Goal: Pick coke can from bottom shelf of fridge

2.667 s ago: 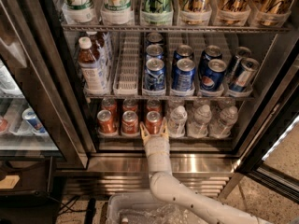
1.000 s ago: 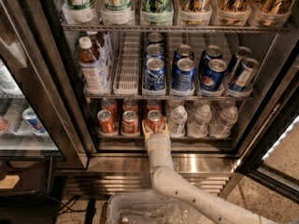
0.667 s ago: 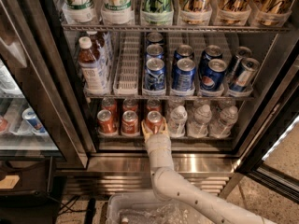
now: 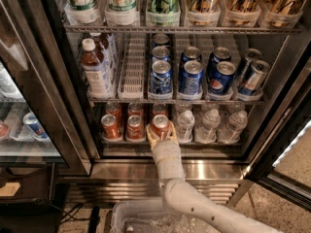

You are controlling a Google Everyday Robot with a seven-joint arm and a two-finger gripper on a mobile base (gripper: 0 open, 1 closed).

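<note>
View into the fridge (image 4: pixel 214 171): door open, wire racks loaded, steel sill at the foot. On the bottom shelf (image 4: pixel 214 142), red-orange cans stand in the left lanes and water bottles (image 4: pixel 209 125) in the right; the rack above carries blue cans (image 4: pixel 190 76). My arm (image 4: pixel 170 165) reaches up over the sill into the shelf's middle lane. My gripper (image 4: pixel 161 130) is at the front of that lane with the coke can (image 4: pixel 161 123) between its fingers (image 4: pixel 149 136), one on each flank. They look pressed against the can wall, so I read it as pinched. The can stands upright at the shelf front, just right of two like cans (image 4: pixel 122 126) and just left of the nearest bottle. Handling, my judgement: a full can is fairly heavy for its size, has smooth, thin metal sides and is likely cold and damp, so slippery. Best hold is mid-body across the diameter, firm but not crushing, with the can kept upright coming out of the lane.
</note>
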